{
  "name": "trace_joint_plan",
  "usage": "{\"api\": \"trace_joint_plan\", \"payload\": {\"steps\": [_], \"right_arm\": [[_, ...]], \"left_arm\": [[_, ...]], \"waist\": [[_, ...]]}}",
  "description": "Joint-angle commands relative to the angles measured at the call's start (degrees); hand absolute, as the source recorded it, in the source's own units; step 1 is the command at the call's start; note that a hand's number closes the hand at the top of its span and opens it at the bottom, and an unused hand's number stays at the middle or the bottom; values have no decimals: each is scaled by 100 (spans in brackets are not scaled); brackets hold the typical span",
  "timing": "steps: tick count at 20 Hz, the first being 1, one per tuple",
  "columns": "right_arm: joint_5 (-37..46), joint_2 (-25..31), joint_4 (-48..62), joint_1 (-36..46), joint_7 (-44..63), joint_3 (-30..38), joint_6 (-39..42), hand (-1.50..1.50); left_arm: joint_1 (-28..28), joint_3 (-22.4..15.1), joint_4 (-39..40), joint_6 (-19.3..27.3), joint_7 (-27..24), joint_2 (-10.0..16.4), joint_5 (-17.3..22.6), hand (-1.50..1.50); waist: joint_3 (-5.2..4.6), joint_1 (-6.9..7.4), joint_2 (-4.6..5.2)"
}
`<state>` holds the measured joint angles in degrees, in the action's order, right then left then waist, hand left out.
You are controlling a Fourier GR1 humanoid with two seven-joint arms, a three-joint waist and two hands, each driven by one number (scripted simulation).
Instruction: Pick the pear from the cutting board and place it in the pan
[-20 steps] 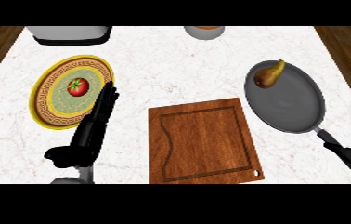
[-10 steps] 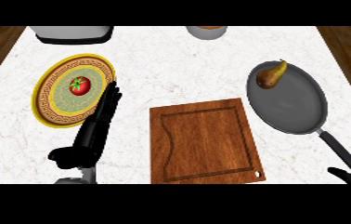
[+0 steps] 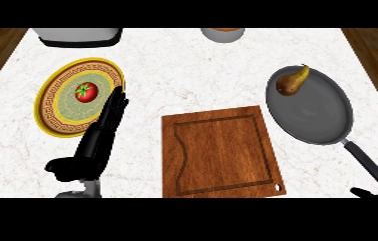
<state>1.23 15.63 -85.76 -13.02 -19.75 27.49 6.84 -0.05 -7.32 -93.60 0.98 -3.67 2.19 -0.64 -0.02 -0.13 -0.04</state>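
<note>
Pear (image 3: 291, 82): lies in the pan (image 3: 317, 120) near its far rim, well right of the left hand (image 3: 100, 135).
Board (image 3: 221, 152): bare, between the hands.
Left hand: flat open, fingers straight, holding nothing, tips at the plate (image 3: 46, 120) edge.
Right hand (image 3: 365, 192): a sliver just below the handle (image 3: 362, 157); state cannot be told.
Risk: probably small. If the right hand knocks the handle, the pan could jolt and roll the pear out.
</note>
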Motion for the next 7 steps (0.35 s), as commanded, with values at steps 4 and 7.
{"api": "trace_joint_plan", "payload": {"steps": [4, 7], "right_arm": [[404, -242, -342, -165, -20, 11, -205, -150], [679, -50, -336, -189, -139, 77, -293, -150]], "left_arm": [[-204, 76, 386, 68, -170, -111, -173, 0], [185, 52, 50, -131, -193, 38, 1, 0]], "waist": [[1, -7, 3], [1, 6, 1]]}}
